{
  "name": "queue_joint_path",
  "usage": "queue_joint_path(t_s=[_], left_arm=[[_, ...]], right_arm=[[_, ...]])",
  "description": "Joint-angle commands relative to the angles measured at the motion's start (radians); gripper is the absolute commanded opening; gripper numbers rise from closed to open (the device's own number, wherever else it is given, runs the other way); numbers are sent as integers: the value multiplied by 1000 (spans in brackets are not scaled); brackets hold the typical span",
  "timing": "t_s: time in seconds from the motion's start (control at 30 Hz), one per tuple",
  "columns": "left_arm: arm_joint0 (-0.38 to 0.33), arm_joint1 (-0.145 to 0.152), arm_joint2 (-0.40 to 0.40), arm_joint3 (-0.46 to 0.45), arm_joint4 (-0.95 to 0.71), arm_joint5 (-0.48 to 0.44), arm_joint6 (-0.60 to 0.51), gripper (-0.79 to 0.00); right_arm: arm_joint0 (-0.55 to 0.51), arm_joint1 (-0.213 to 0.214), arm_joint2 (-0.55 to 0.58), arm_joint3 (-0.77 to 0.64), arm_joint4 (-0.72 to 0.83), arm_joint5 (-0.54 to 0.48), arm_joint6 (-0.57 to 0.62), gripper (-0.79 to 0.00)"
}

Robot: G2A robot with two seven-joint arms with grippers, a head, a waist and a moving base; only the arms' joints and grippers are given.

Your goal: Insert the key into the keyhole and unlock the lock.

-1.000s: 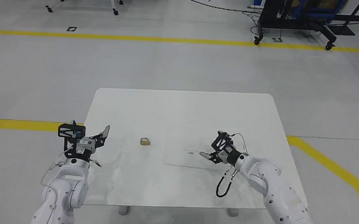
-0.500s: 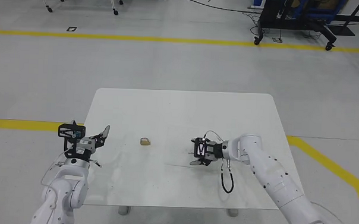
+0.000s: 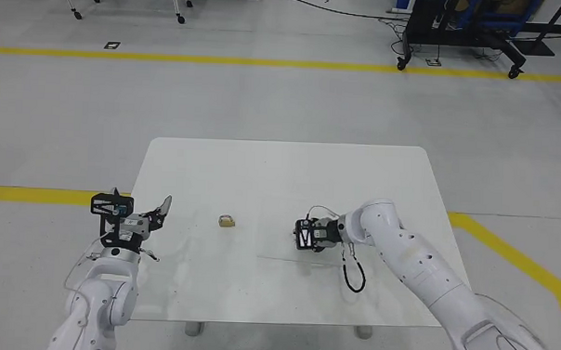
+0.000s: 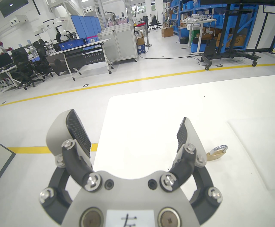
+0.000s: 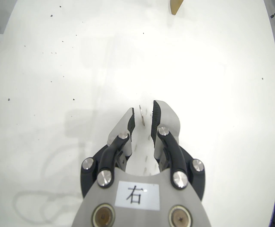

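My right tool [image 3: 304, 236] stands narrowly open around the thin silver key [image 5: 141, 117].
My left tool [image 4: 129, 116] hangs wide open, empty, at the edge of the white table [image 3: 280, 175]; the small brass padlock [image 3: 226, 220] lies between both arms.

Brass-gold lock [image 4: 215, 154] with silver shackle [image 4: 221, 148], white table [image 3: 281, 166], silver key [image 5: 141, 116], grey left tool [image 4: 129, 126] and right tool [image 5: 143, 107] with black ribbed pads [image 4: 77, 131]

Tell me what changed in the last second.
The right gripper swung in from the near right of the table toward the middle, closer to the padlock, and now brackets the key with fingers narrowly apart. The left gripper, open at the table's left edge, and the padlock stayed put.
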Motion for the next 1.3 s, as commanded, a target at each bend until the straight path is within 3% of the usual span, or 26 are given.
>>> queue_joint_path(t_s=[0.0, 0.27, 0.5, 0.73, 0.87, 1.27], left_arm=[[0, 0, 0, 0, 0, 0, 0, 0], [0, 0, 0, 0, 0, 0, 0, 0], [0, 0, 0, 0, 0, 0, 0, 0], [0, 0, 0, 0, 0, 0, 0, 0], [0, 0, 0, 0, 0, 0, 0, 0], [0, 0, 0, 0, 0, 0, 0, 0]], right_arm=[[10, -3, -7, 4, 3, -5, -8, -785], [9, 11, -3, -23, -17, -10, -79, -785], [-53, 51, 78, -92, -3, 1, -187, -785], [-173, 93, 243, -83, 251, -16, -426, -785], [-244, 120, 265, -96, 411, -16, -547, -785], [-260, 132, 262, -97, 454, -16, -559, -785]])
